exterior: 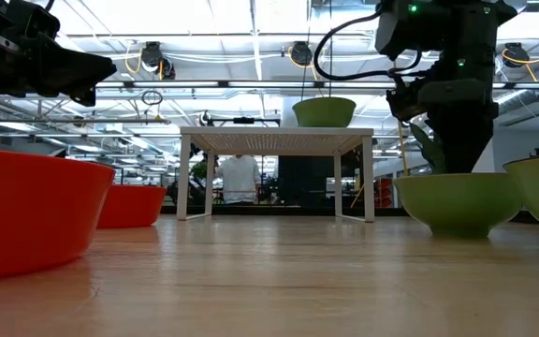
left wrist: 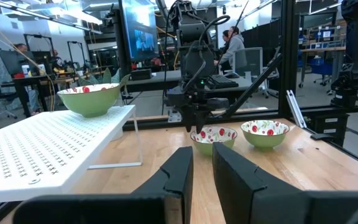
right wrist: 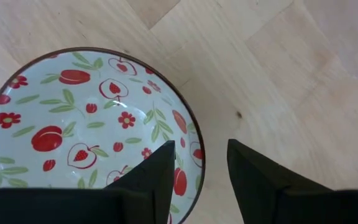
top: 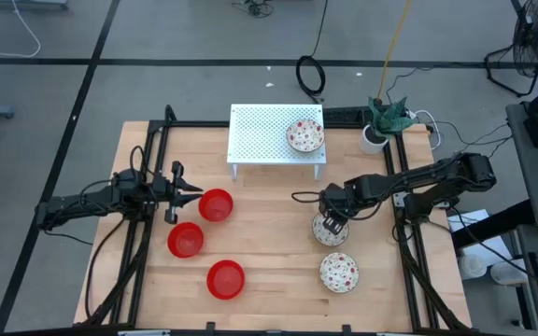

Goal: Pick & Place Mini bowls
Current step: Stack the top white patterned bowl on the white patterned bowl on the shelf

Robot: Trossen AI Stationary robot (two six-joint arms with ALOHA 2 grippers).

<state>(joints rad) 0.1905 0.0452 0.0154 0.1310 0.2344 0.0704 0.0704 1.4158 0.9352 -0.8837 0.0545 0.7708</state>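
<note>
High view: right gripper (top: 332,227) over a white fruit-patterned mini bowl (top: 331,230) on the wooden table (top: 269,271), left gripper (top: 194,190) idle beside three glossy red bowls (top: 216,204), right wrist view: fingers (right wrist: 156,171) narrowly parted, straddling the bowl's rim (one inside, one outside).

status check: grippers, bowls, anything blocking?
Right gripper open, straddling rim of patterned bowl, not lifted. Left gripper open, waiting beside red bowl. One patterned bowl on white rack. Nothing in the way.
</note>
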